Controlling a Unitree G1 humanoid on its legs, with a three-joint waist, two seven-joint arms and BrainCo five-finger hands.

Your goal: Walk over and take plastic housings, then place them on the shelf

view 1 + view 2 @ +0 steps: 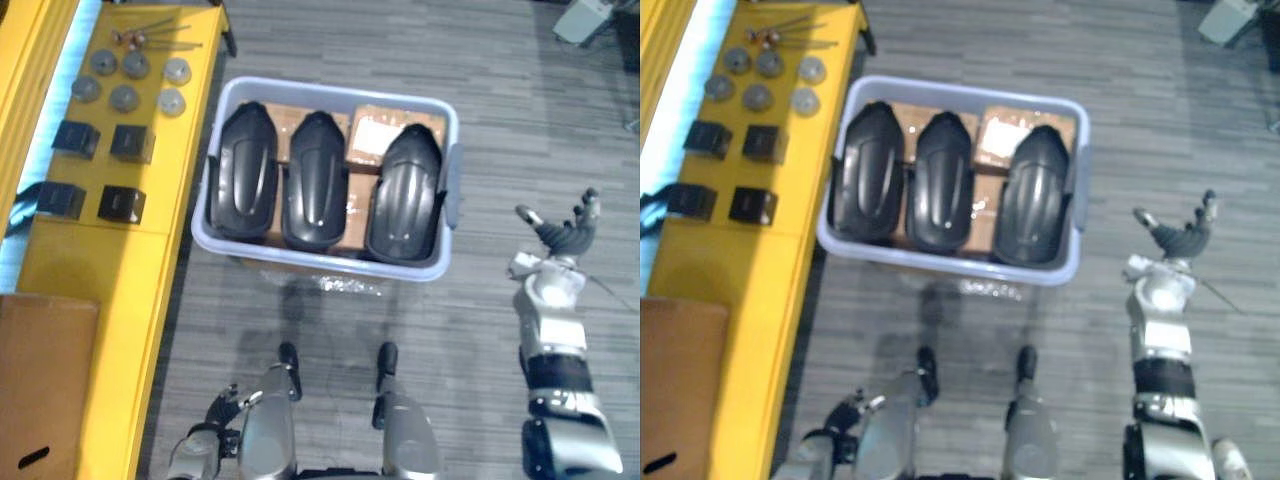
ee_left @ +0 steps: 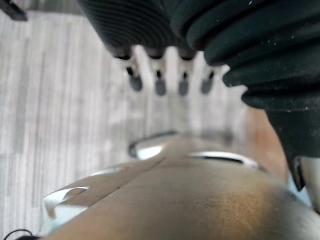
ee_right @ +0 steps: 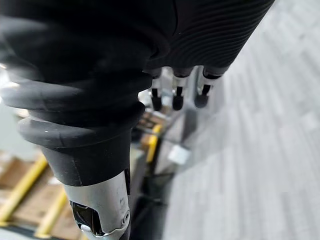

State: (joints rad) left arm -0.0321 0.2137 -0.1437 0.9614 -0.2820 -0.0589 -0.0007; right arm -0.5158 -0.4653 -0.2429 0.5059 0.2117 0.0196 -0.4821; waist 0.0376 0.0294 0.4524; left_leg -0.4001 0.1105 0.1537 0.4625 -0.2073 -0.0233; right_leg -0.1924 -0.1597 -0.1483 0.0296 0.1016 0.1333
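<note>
— Biggest first?
— A short way to the left of the left hand (image 1: 218, 412), a long yellow shelf (image 1: 150, 270). Likely the drop-off spot, with bare surface free at the near end.
— Next?
— Ahead of both hands, closer to the right hand (image 1: 560, 235), a lilac tote (image 1: 320, 262). Inside, three black plastic housings (image 1: 315, 180), side by side, domed backs up, propped on cardboard boxes (image 1: 375, 135). Probably packed that way to sit high and lift out easily.
— And the hands?
— Right hand raised just beside the tote's end wall, not touching it, fingers spread and loosely bent, nothing in them. Seemingly readied for a reach. Left hand low, fingers straight, equally empty.
— Smallest?
— Grey discs (image 1: 124, 98) and black blocks (image 1: 125, 143), far forward-left of the left hand on the shelf, laid in rows. Sorted parts, by the look.
</note>
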